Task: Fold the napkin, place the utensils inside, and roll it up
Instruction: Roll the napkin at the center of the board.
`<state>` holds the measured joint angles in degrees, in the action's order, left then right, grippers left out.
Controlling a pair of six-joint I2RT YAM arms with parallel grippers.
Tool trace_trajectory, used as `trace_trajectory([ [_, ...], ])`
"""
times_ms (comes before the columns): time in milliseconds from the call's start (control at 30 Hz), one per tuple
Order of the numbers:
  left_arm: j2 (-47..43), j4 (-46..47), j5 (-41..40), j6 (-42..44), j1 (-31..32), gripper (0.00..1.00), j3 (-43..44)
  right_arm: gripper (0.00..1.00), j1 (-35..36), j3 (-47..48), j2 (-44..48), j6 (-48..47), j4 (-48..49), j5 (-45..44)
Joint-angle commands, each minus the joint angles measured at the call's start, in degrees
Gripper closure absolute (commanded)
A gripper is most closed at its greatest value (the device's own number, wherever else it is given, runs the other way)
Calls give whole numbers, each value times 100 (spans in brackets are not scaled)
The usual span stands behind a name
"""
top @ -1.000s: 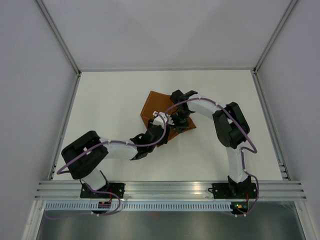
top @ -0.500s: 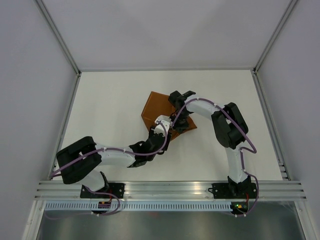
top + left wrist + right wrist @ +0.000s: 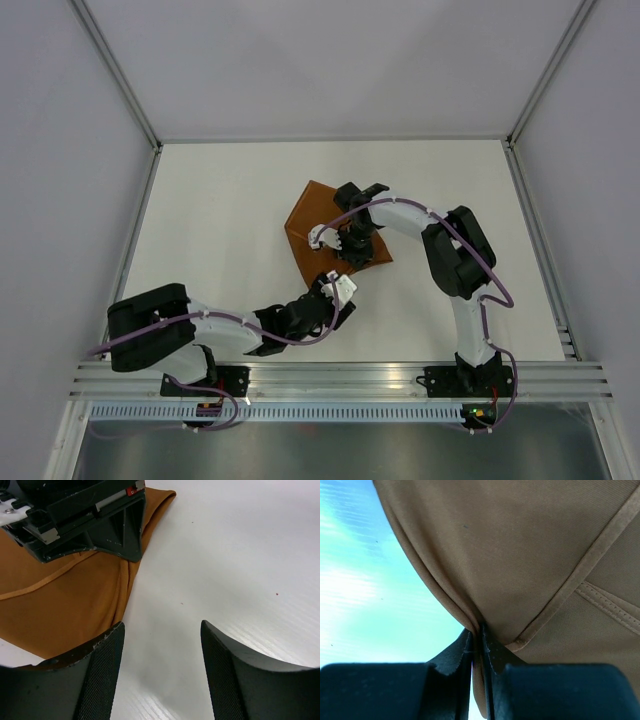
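The napkin (image 3: 305, 218) is lying folded into a flat, angular rust-orange shape on the white table (image 3: 210, 220), and everything else is gathering around it. The right gripper (image 3: 345, 243) is sitting directly on top of the napkin, toward its near right part, pressing down onto the cloth. In the right wrist view its two dark fingers (image 3: 450, 660) are standing almost together with only a thin slit between them, and a rounded folded edge of the napkin (image 3: 520, 555) is running down into that slit, so they are pinching the fabric. A stitched hem (image 3: 582, 572) is crossing the cloth diagonally just beside the pinched spot. The left gripper (image 3: 337, 289) is hovering just off the napkin's near corner, over bare table. In the left wrist view its textured fingers (image 3: 97, 675) are spreading wide and holding nothing, with the napkin's edge (image 3: 65, 605) lying just beside the finger on the left of that view, while the space between the fingers is showing only table.
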<state>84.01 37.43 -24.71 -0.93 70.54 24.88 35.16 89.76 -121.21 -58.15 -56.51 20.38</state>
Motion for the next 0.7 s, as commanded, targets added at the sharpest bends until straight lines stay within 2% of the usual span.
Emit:
trace_trajectory([
  [0,168,879,-113,680,-5,32,-72,82,158,-424,-342,155,378,361],
  [200,923,978,-499,1708,-14,30,480,84,149,-397,-395,137,316,344],
  [333,1284,810,-386,2175,-128,30,693,85,88,-397,-439,67,255,317],
  [633,1259,670,405,2615,-673,29,693,89,-70,-415,-421,-109,26,519],
  [667,1267,634,675,2676,-708,30,711,89,-88,-398,-430,-126,-61,537],
])
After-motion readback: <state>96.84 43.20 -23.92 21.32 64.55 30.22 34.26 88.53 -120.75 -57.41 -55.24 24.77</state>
